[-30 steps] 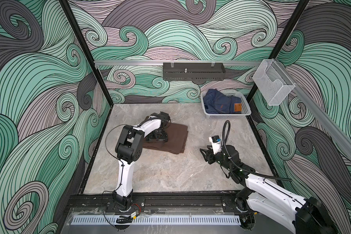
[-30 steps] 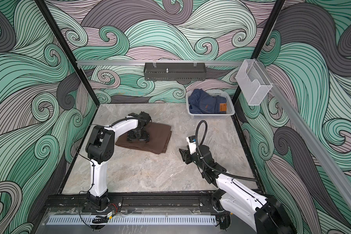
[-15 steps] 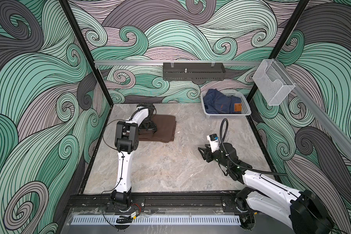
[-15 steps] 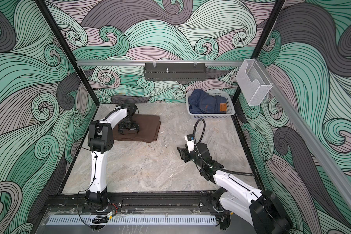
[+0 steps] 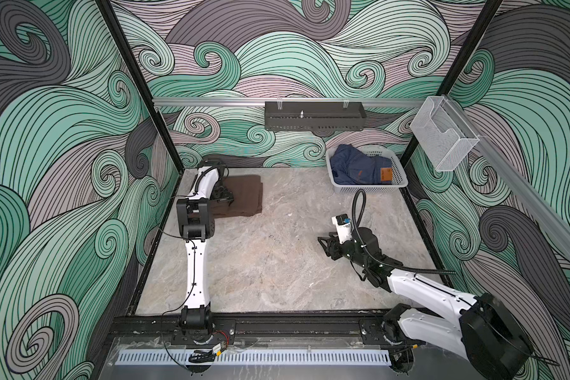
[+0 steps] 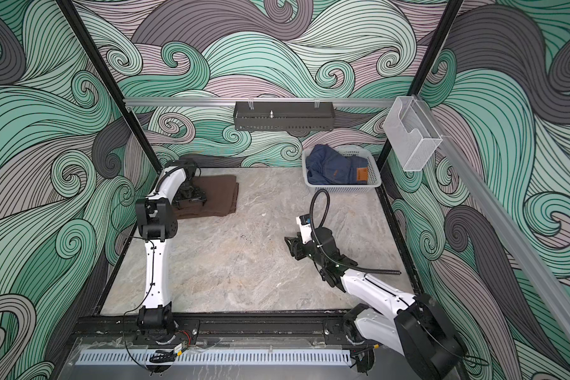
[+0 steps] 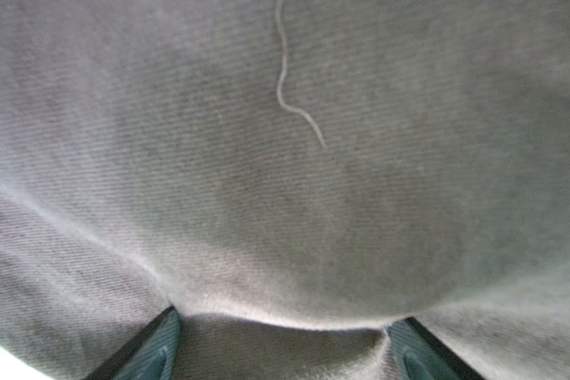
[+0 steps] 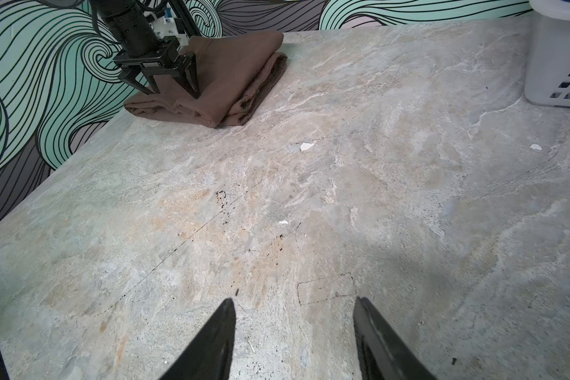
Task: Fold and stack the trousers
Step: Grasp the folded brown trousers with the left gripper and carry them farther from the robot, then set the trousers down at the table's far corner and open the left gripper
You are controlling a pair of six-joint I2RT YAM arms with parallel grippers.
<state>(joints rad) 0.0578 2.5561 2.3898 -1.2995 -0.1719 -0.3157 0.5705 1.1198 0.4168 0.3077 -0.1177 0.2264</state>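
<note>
The trousers (image 5: 244,197) (image 6: 219,197) lie folded into a thick, roughly rectangular brown pad at the far left of the table (image 5: 277,263), close to the left wall. Seen from the right wrist, the pad (image 8: 231,75) shows soft rounded fold edges and several stacked layers at its open end. The left wrist view fills with its fine diagonal twill (image 7: 277,197), matte and slightly fuzzy, with one pale loose thread (image 7: 287,82) curling across it. The left gripper (image 5: 222,197) (image 6: 190,197) (image 8: 171,93) stands on the pad with its two dark tapered fingers spread wide, released rather than pinching, their tips down on the cloth, which bulges up between them (image 7: 282,329). The right gripper (image 5: 323,243) (image 6: 290,245) is well apart from the pad, low over the bare table at the right. Its two black pointed fingers are parted with nothing between them (image 8: 293,302). The table is a smooth, marble-patterned slab in grey and beige. At the far right corner sits one white plastic basket (image 5: 369,189) (image 6: 343,189) (image 8: 556,65) with perforated walls, holding one crumpled blue denim garment (image 5: 356,167). On the back rail hangs one black slotted metal tray (image 5: 315,116), and on the right rail one clear mesh holder (image 5: 441,138). There are two white-and-black arms.
</note>
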